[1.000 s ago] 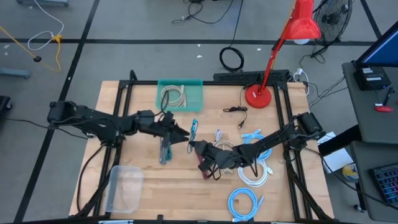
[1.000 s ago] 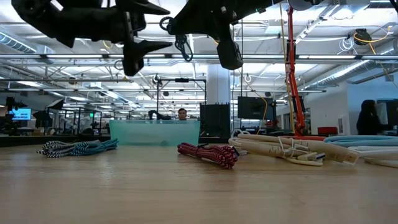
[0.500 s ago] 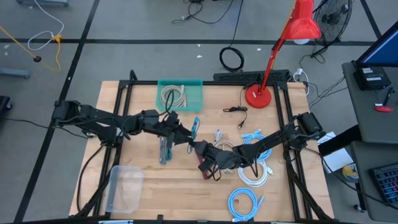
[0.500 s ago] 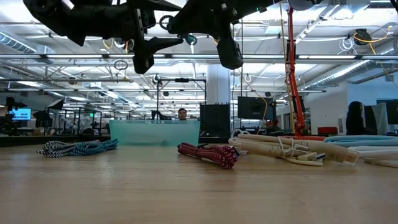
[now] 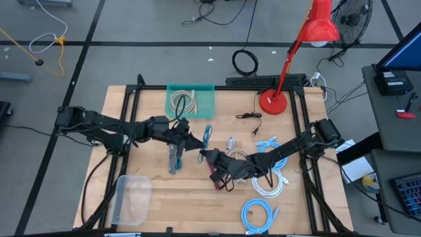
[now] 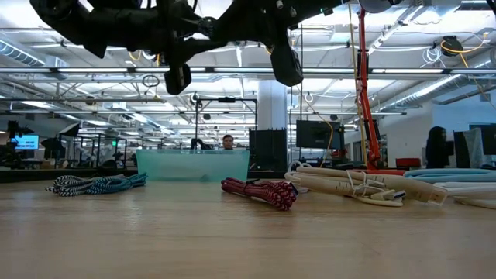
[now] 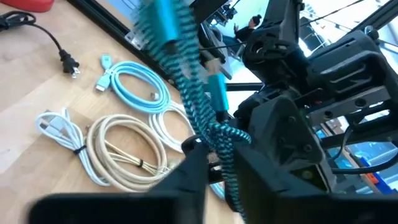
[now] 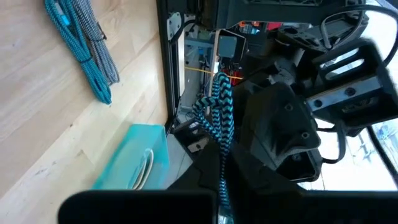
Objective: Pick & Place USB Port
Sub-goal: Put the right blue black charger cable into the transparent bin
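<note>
Since a second ago, left hand [image 5: 195, 144] has closed beside right hand [image 5: 205, 154] mid-bench. High view: both pinch the teal-and-black braided USB cable [image 5: 206, 135]. Left wrist view: cable [image 7: 186, 81] hangs above the wooden bench [image 7: 37, 81].

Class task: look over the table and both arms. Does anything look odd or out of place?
Yes: a teal braided cable is off the table, strung in mid-air between the left gripper and right gripper, both seemingly gripping it, instead of lying in the green bin.
</note>
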You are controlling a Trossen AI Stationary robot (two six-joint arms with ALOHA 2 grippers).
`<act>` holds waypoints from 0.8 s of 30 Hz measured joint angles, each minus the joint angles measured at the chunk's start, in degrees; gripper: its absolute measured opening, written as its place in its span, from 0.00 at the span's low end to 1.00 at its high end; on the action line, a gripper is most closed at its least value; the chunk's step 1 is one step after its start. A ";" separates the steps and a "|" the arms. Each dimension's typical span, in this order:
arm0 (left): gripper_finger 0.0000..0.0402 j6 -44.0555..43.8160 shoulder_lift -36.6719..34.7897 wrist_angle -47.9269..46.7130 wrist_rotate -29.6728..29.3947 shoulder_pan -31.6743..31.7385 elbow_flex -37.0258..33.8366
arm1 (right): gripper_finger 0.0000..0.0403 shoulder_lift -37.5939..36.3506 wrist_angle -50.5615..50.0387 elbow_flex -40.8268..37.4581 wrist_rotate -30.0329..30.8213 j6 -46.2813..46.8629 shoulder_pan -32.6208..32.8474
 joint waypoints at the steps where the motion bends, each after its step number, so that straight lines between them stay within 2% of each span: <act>1: 0.06 0.17 0.00 0.04 0.07 0.09 0.00 | 0.01 0.00 0.14 -0.03 0.01 0.00 -0.02; 6: 0.05 -0.35 -0.04 0.11 -0.21 0.67 0.02 | 0.03 0.00 0.72 -0.04 -0.52 3.73 -0.02; 10: 0.02 -0.43 -0.11 0.09 0.16 1.19 0.02 | 0.06 0.02 2.78 -0.11 -4.22 12.40 -0.17; 13: 0.02 -1.04 -1.15 0.15 0.47 1.96 0.04 | 0.10 0.02 5.79 -0.13 -4.86 18.94 -0.02; 20: 0.02 -0.96 -8.30 -6.07 -2.64 4.09 0.07 | 0.30 -0.26 8.04 -0.09 -6.77 26.32 0.35; 24: 0.02 0.01 -15.50 -14.52 -5.59 4.31 0.07 | 0.43 -0.28 8.18 -0.04 -5.86 28.50 0.19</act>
